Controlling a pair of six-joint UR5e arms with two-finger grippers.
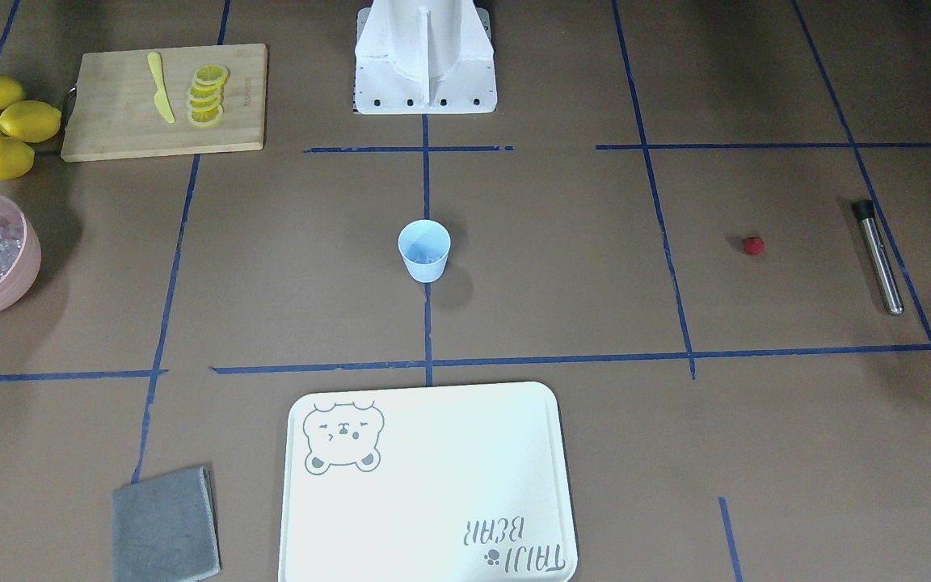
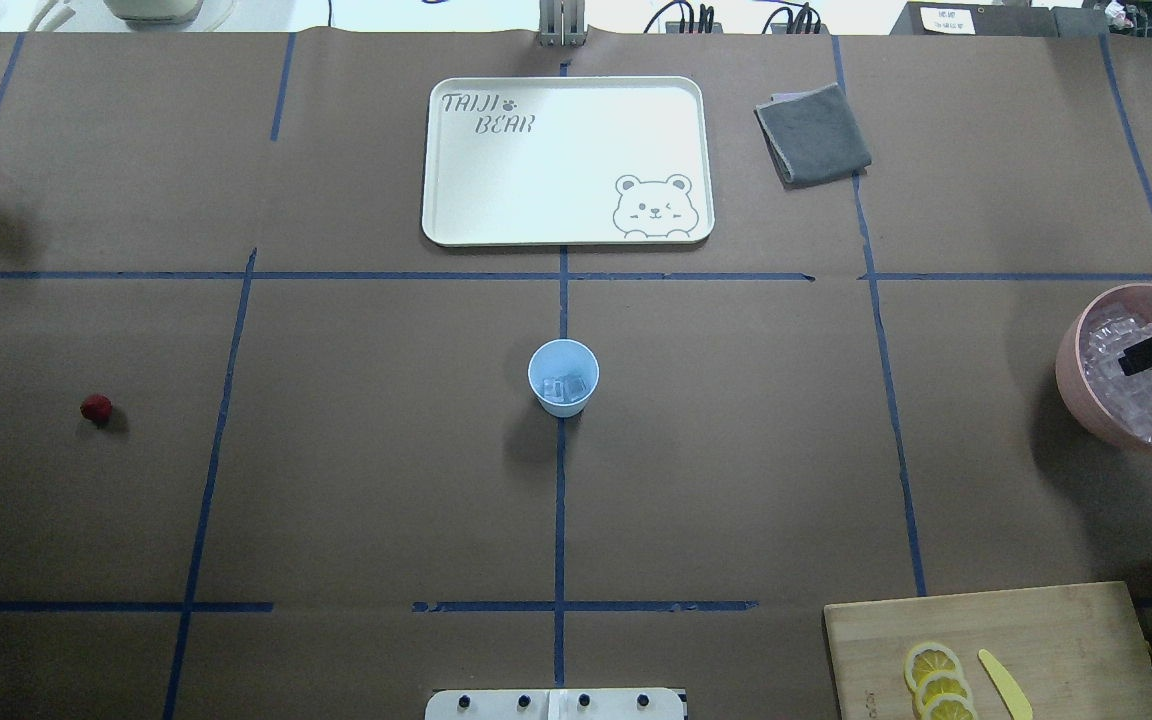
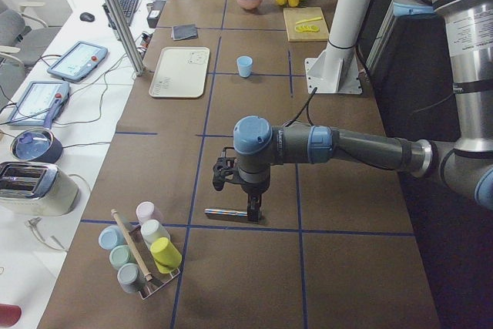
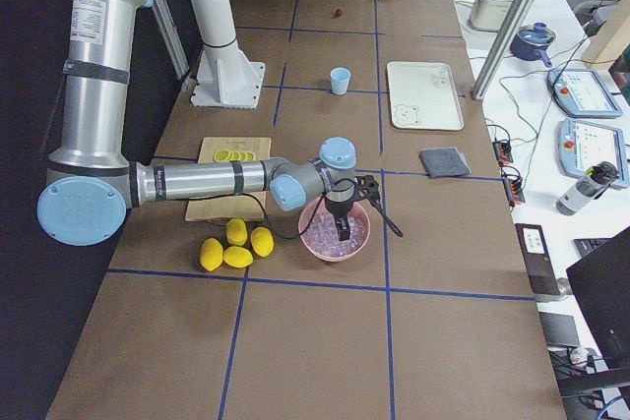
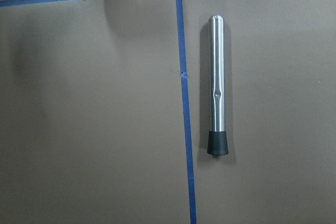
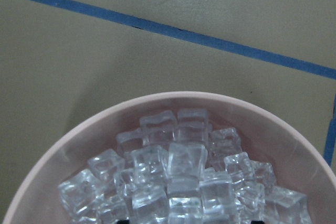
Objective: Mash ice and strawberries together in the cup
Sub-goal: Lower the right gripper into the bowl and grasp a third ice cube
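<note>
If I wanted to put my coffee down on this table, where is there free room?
Bare table lies between the cup and the strawberry, and between the cup and the pink bowl. The tray holds nothing too. The corner with the cutting board, lemons and pink bowl is crowded.

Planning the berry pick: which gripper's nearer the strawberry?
Left. Left gripper hangs over the muddler near the strawberry; right gripper sits over the pink bowl, opposite end.
</note>
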